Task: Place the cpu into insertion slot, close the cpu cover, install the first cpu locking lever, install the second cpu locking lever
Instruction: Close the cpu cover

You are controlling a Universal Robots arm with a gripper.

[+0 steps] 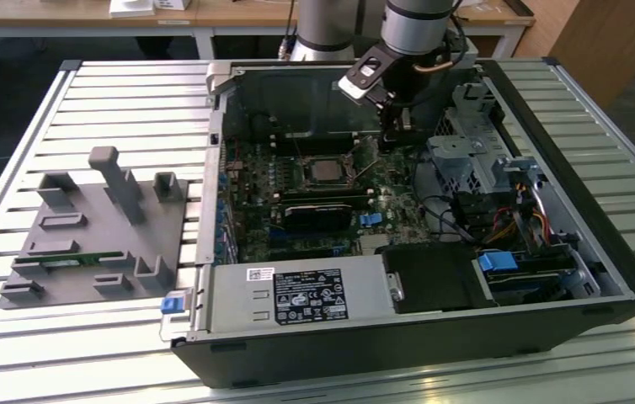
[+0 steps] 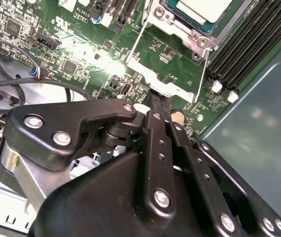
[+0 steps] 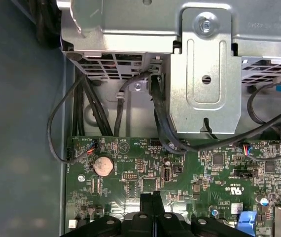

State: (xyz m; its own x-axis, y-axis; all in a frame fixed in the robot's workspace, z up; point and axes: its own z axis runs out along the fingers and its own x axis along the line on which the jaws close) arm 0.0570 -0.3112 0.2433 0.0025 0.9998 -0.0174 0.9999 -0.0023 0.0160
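The cpu (image 2: 199,9) lies with its silver top up in the insertion slot (image 2: 190,37); in the exterior view the cpu (image 1: 323,171) sits mid-board inside the open computer case. The cpu cover (image 2: 153,74) is swung open off the socket, and green board shows through its window. My gripper (image 2: 158,101) is shut, its black fingertips (image 2: 155,118) together right at the cover's free edge; whether they touch it is unclear. In the first wrist view the gripper (image 3: 151,197) hangs just above the board. In the exterior view the gripper (image 1: 394,135) is to the right of the socket.
Long black memory slots (image 2: 244,44) run beside the socket. A metal drive cage (image 3: 204,74) and black cables (image 3: 160,123) lie close beyond the gripper, and a coin cell (image 3: 102,166) sits on the board. A grey fixture (image 1: 93,227) lies on the slatted table left of the case.
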